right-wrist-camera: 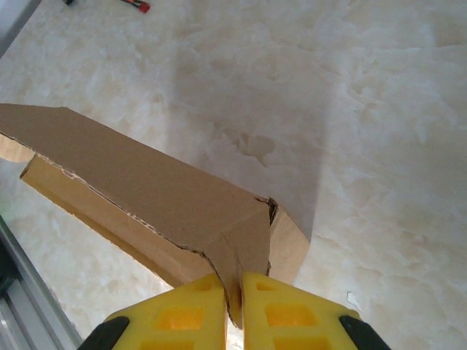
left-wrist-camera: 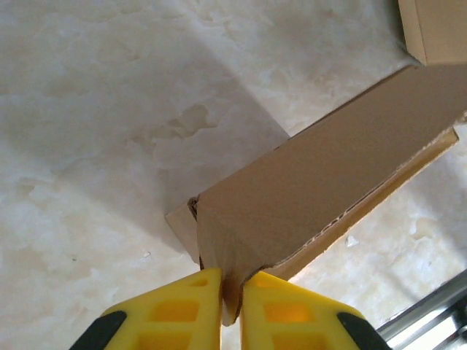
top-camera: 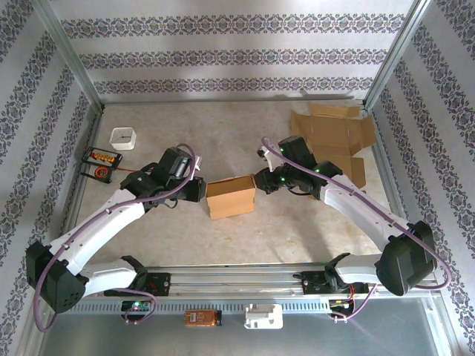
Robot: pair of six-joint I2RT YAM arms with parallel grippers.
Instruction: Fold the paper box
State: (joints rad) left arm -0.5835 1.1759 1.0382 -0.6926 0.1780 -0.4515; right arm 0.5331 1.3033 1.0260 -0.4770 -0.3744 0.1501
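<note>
Above the middle of the pale marbled table (top-camera: 297,230) hangs the box (top-camera: 231,196), and a cardboard edge at each end of it is pinched tight: the left gripper (left-wrist-camera: 232,295) is clamped on the left end, the right gripper (right-wrist-camera: 233,295) on the right. For a clean fold, both ends should be turned inward along their creases together, with the body kept steady above the table so that nothing is skewed. The left arm (top-camera: 111,219) and the right arm (top-camera: 364,211) are stretched forward and angled inward, so that the grippers face each other across the box, while flat cardboard (top-camera: 334,137) lies well apart at the far right.
</note>
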